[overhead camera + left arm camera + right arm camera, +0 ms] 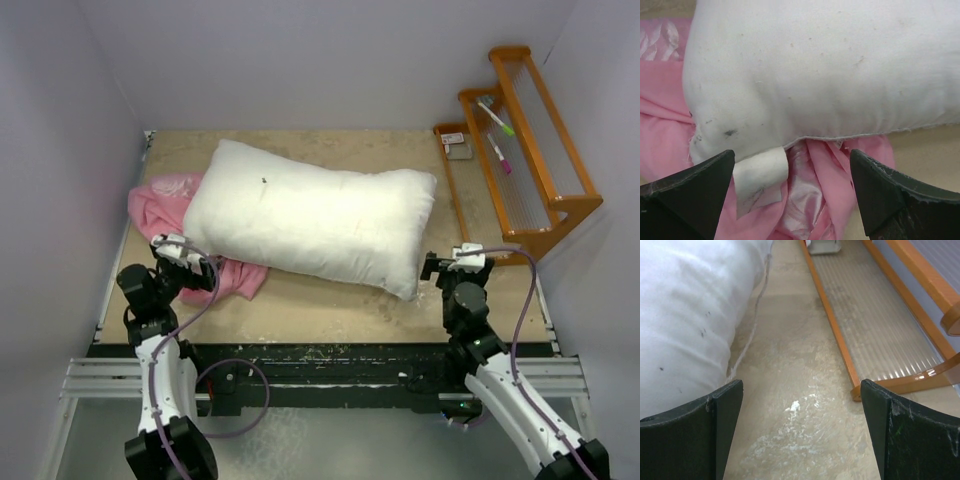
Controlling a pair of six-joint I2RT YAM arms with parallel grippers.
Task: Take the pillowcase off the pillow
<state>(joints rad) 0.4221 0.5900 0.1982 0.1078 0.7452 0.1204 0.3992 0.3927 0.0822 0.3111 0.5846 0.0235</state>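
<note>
The white pillow lies bare across the middle of the table, with a tiny dark speck on top. The pink pillowcase is crumpled under and beside its left end. My left gripper is open and empty at that end; in the left wrist view its jaws stand wide either side of pink folds and a white tag below the pillow's seam. My right gripper is open and empty just right of the pillow's near right corner, over bare table.
An orange wooden rack with ribbed clear panels stands at the back right, holding two pens and a small card; its rail runs close to my right gripper. White walls enclose the table on the left and back.
</note>
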